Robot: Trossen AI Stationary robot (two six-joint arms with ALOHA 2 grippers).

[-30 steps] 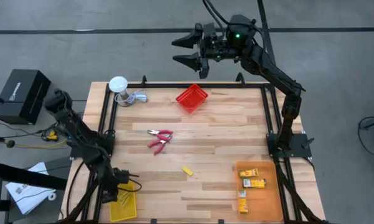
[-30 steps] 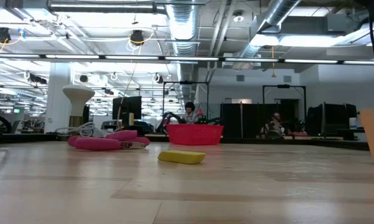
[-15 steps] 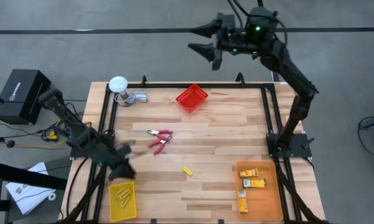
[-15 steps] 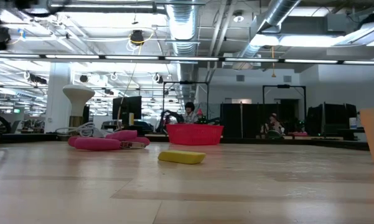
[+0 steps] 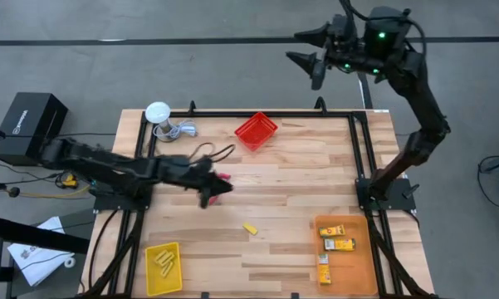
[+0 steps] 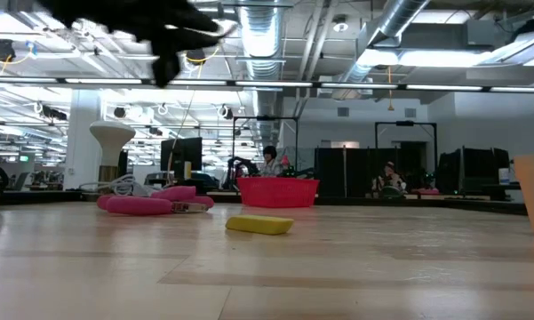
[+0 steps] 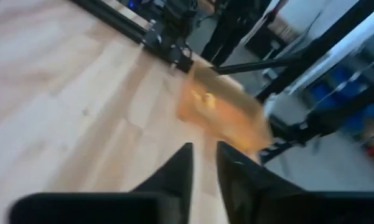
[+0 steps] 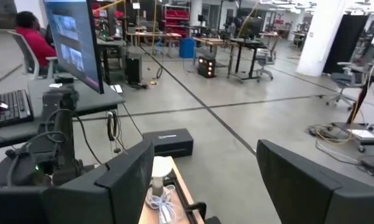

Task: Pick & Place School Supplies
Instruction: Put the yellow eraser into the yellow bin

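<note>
My left gripper (image 5: pixel 212 188) reaches in from the table's left and hovers above the red-handled tool (image 5: pixel 225 177), hiding most of it. Its fingers (image 7: pixel 185 169) stand slightly apart with nothing between them. In the low view the gripper is a dark blur (image 6: pixel 171 43) high above the tool's pink handles (image 6: pixel 147 204), which lie flat on the table. A small yellow piece (image 5: pixel 249 227) lies flat mid-table. Yellow-orange boxes (image 5: pixel 335 236) lie in the orange bin (image 5: pixel 359 270). My right gripper (image 5: pixel 310 53) hangs open, high beyond the far edge.
A red bin (image 5: pixel 256 131) stands at the far middle, and a yellow bin (image 5: pixel 153 281) with yellow pieces at the near left. A white round object with a cable (image 5: pixel 158 113) sits at the far left corner. Black frame rails (image 5: pixel 355 158) edge the table.
My left gripper has swung up from the yellow bin at the near left corner, toward the table's middle, and now hangs over the red-handled tool. My right gripper has gone toward the right, staying beyond the far edge, still open. Nothing on the table has moved.
</note>
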